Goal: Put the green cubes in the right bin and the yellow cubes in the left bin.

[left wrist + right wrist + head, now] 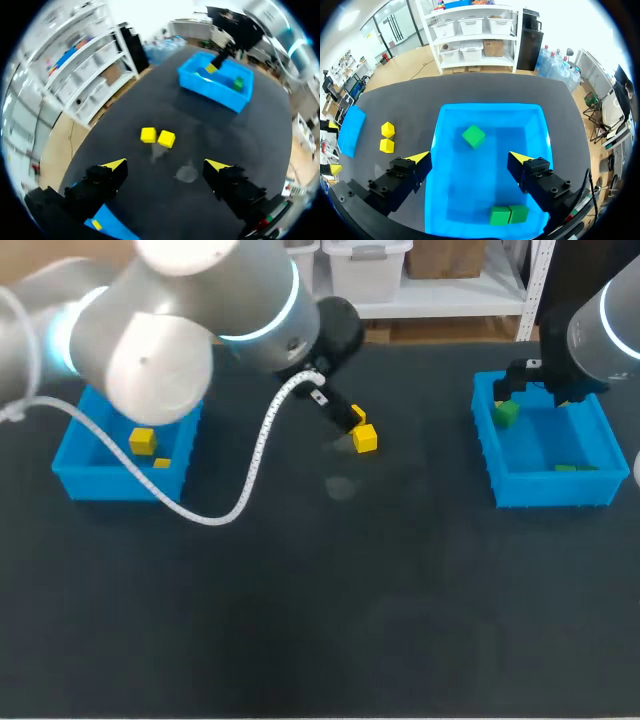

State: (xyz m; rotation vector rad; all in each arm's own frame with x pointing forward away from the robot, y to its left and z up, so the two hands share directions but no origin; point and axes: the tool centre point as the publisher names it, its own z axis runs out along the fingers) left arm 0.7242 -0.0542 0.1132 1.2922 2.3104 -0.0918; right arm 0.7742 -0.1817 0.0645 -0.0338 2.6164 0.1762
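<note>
Two yellow cubes (148, 135) (166, 139) lie side by side on the dark table, ahead of my left gripper (167, 167), which is open and holds nothing. In the head view two yellow cubes show just beyond that gripper (345, 418). My right gripper (470, 160) hangs open over the right blue bin (437, 150). A green cube (473, 136) is below its fingers, and two more green cubes (509, 214) lie at the bin's near wall. The left blue bin (75, 475) holds two yellow cubes (142, 441).
My left arm's large grey links and white cable (255, 455) cover much of the table's left half in the head view. The right bin (545, 490) stands at the table's right side, and dark open table lies between the bins and towards the front.
</note>
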